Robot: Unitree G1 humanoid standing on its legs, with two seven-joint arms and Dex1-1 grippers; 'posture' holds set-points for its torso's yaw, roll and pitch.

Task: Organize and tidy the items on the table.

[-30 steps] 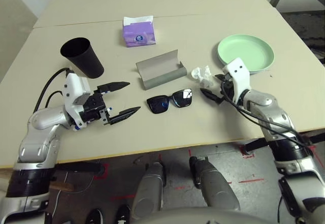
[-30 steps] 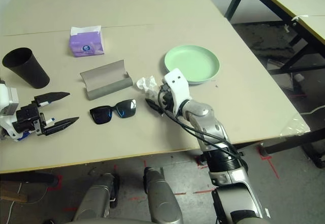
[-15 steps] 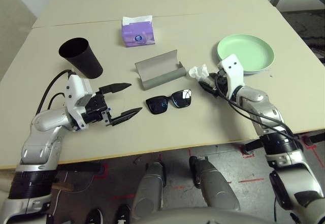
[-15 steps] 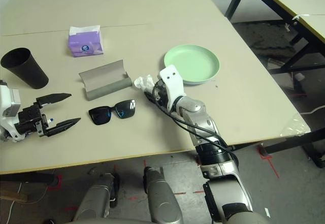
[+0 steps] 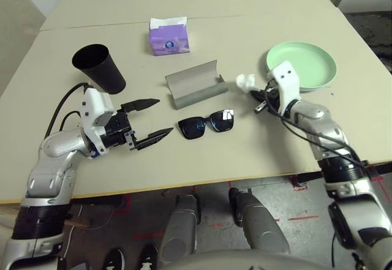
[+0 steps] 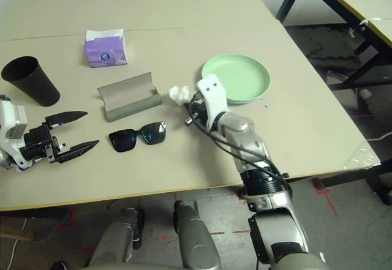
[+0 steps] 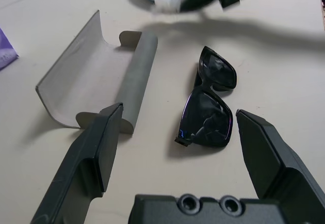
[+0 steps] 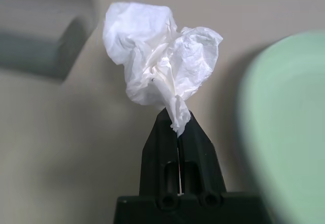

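My right gripper (image 8: 176,121) is shut on the crumpled white tissue (image 8: 157,59) and holds it off the table (image 5: 257,153), between the grey open glasses case (image 5: 195,83) and the green plate (image 5: 306,62). The tissue (image 5: 246,81) hangs just right of the case. Black sunglasses (image 5: 207,123) lie folded in front of the case. My left gripper (image 5: 149,122) rests open at the left, its fingers (image 7: 94,150) pointing at the sunglasses (image 7: 209,104) and the case (image 7: 96,74). A black cup (image 5: 99,68) stands upright behind it.
A purple tissue box (image 5: 168,37) stands behind the case, near the table's seam. Another table's dark legs (image 6: 318,13) show at the far right, over the floor.
My right gripper has shut on the tissue and lifted it off the table toward the plate. The left arm stays where it was, still open.
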